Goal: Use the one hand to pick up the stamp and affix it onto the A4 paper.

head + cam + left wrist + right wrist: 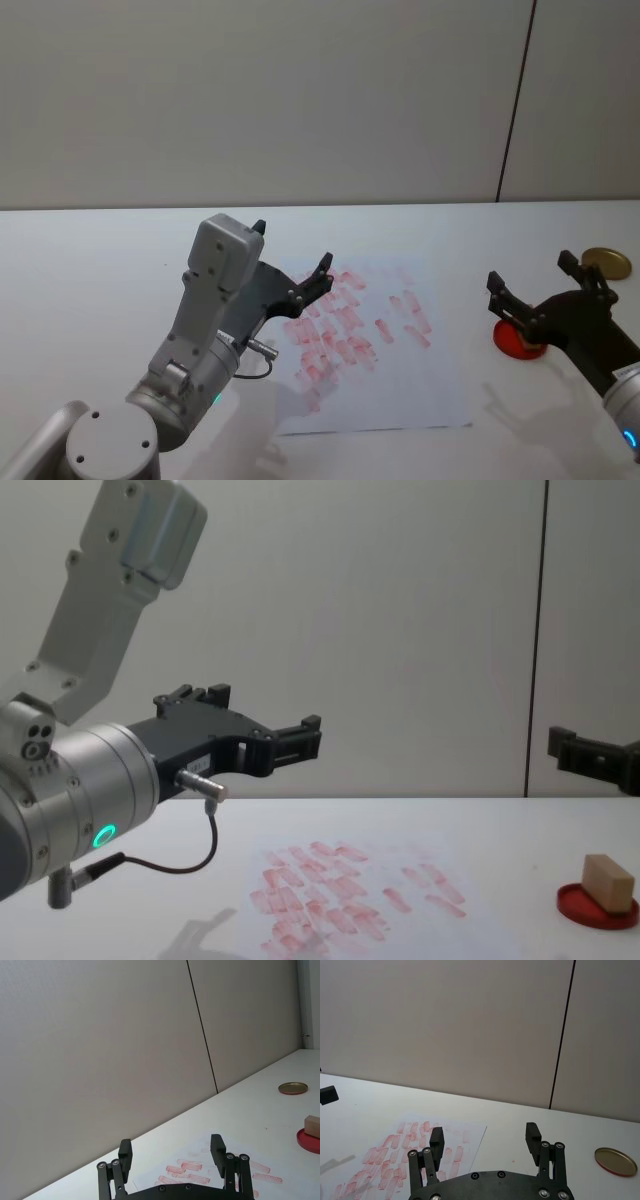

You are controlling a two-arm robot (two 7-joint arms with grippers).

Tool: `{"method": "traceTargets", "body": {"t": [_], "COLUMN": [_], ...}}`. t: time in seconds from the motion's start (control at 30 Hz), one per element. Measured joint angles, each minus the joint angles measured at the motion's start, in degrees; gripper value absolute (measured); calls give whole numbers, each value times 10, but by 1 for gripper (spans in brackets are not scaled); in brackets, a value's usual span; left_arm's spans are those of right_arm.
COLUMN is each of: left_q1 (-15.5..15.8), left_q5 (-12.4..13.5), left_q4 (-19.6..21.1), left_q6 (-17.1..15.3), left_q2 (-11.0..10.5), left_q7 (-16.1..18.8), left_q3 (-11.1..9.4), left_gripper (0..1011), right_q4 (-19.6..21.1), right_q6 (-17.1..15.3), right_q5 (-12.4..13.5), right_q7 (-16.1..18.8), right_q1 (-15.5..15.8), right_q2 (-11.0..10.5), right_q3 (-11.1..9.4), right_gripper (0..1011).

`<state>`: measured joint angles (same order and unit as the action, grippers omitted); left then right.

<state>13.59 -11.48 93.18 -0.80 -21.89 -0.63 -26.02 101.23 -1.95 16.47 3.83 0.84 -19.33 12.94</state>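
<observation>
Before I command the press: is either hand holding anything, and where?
Nothing held: left hand and right hand are open, empty; the stamp sits on the red pad.

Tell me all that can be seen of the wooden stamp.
The stamp is a small tan block, wooden by its look, with plain flat faces. It rests on the round red ink pad, to the right of the stamped paper. Only the pad touches it; the right claw hangs open above it.
</observation>
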Motion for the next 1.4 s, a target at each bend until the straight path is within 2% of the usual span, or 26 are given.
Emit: {"method": "traceTargets", "body": {"t": [1.4], "left_q1": [0], "left_q5": [0], "left_q4": [0], "left_q6": [0], "left_q2": [0], "left_q7": [0], "left_q3": [0], "left_gripper": [993], "right_q4": [0], "right_q6": [0], "right_q5": [0], "right_q7": [0], "right_q1": [0], "right_q2": [0], "right_q3": [0], "right_gripper": [1001]}}
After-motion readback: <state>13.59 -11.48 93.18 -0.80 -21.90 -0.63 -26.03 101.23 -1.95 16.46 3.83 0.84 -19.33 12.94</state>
